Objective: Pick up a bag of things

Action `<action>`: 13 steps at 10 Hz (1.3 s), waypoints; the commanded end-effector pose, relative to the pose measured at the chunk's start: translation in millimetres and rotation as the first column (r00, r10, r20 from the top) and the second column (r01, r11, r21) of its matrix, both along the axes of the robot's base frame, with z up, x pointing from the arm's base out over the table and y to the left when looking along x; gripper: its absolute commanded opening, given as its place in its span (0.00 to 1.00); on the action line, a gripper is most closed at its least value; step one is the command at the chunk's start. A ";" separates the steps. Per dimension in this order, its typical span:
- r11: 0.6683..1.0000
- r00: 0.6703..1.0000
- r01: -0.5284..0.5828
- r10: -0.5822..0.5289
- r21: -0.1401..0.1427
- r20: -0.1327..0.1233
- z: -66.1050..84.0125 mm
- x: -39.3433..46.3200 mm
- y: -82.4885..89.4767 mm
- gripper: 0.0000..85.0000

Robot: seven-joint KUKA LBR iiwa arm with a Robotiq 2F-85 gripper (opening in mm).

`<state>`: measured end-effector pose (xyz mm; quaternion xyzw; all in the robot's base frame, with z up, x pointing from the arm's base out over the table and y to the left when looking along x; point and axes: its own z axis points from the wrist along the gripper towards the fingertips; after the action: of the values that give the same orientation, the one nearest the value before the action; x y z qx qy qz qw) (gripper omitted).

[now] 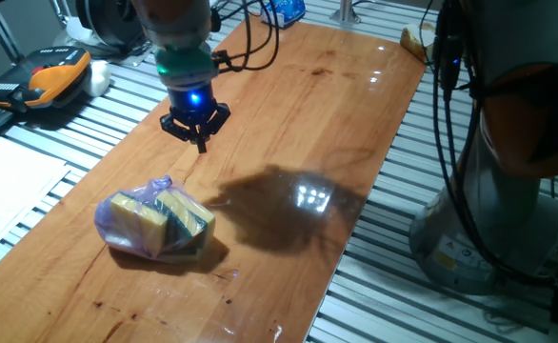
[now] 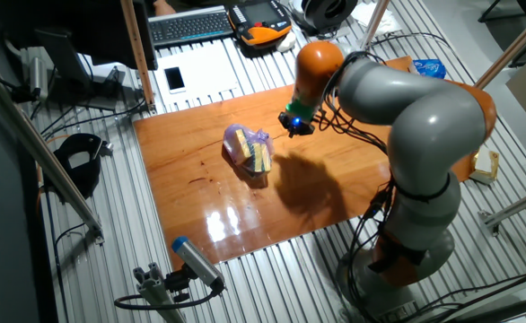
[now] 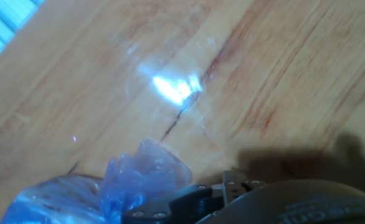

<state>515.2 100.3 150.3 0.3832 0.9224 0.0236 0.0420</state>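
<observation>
The bag of things (image 1: 155, 221) is a small purple-blue plastic bag with yellow and green sponge blocks showing through it. It lies on the wooden table (image 1: 327, 95) near its front left. It also shows in the other fixed view (image 2: 249, 151), and its crumpled top shows at the bottom of the hand view (image 3: 139, 177). My gripper (image 1: 201, 143) hangs above the table, behind and to the right of the bag and apart from it. Its fingers meet at a point with nothing between them. It also shows in the other fixed view (image 2: 293, 126).
An orange-and-black device (image 1: 55, 76) lies off the table at the far left, next to a keyboard (image 2: 187, 25) and a phone (image 2: 174, 79). A blue pack (image 2: 427, 67) sits at the far end. The robot base (image 1: 488, 210) stands on the right.
</observation>
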 end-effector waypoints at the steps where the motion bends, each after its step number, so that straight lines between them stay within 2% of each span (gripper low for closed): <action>1: 0.999 1.000 0.017 -0.017 0.030 -0.012 0.0 0.0 -0.3 0.00; 2: 0.998 0.998 0.046 -0.045 0.036 -0.033 0.0 0.0 -0.3 0.00; 4: 0.997 0.997 0.063 -0.062 0.033 -0.046 2.0 2.2 5.2 0.00; 6: 0.996 0.995 0.088 -0.086 0.033 -0.044 1.3 10.1 12.9 0.00; 8: 0.988 0.988 0.150 -0.149 0.031 -0.031 -2.6 24.4 27.9 0.00; 9: 0.983 0.984 0.176 -0.174 0.046 -0.031 -6.9 31.4 31.2 0.00; 10: 0.975 0.978 0.207 -0.206 0.079 -0.025 -11.5 35.2 32.9 0.00; 13: 0.967 0.970 0.241 -0.241 0.081 -0.006 -9.6 34.7 37.0 0.00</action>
<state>549.7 137.8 140.7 0.4955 0.8661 0.0578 0.0314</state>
